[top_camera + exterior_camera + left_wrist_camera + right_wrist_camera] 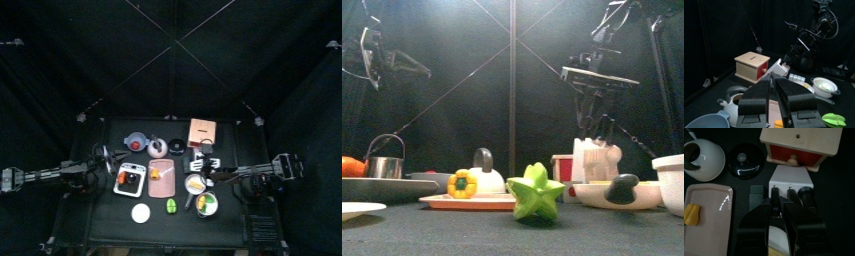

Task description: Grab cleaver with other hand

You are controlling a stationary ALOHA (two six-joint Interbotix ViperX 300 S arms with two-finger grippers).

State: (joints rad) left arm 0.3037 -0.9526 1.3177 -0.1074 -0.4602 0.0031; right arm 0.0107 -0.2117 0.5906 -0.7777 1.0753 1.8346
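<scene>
Top view: left gripper (104, 168) hangs at the table's left side, right gripper (221, 170) over the right side, near the white knife block (199, 160) beside the wooden box (203, 129). Front view: right arm hangs above the block (592, 160), not touching; the left arm stays high at the far left. Left wrist view: left jaws part open, holding nothing; box (753, 65) and block (777, 69) well ahead. Right wrist view: right jaws part open with nothing between them, directly above the block (791, 178), whose black handles (806, 195) stick up; I cannot tell which one is the cleaver. Judged step: approach before the grasp. Next move calls for spreading the right jaws, lining up on the cleaver handle, then descending.
</scene>
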